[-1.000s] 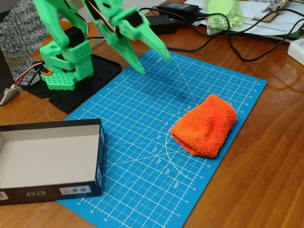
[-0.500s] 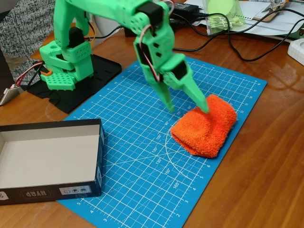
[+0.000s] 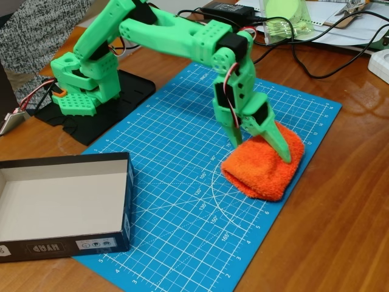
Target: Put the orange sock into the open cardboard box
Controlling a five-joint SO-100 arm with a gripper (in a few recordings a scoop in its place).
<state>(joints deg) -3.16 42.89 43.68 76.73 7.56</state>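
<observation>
Gripper [image 3: 261,152] position, fixed view: I see the green arm [image 3: 176,33] reaching from its base [image 3: 82,85] at the upper left, out over the blue cutting mat [image 3: 182,201], with the wrist bent down toward the mat. I read the fingers as spread apart and straddling the upper part of the orange sock [image 3: 261,167]. One fingertip [image 3: 237,143] sits at the sock's upper left edge; the other finger [image 3: 281,149] lies across the top of the sock toward its right end. Both tips touch or press into the fabric. I cannot tell whether the sock is pinched; nothing is lifted.

Sock position: it lies flat on the right half of the mat, near the mat's right edge, fully on the mat.

Box position: the cardboard box [image 3: 124,210] sits at the lower left, open side up, with dark outer walls and a pale inside. Its right corner overlaps the left edge of the mat. I see it well apart from the sock, with bare mat between them.

Surroundings: the wooden table [image 3: 340,231] carries the mat. Black cables [image 3: 304,61] and a power adapter [image 3: 228,11] lie along the far edge.
</observation>
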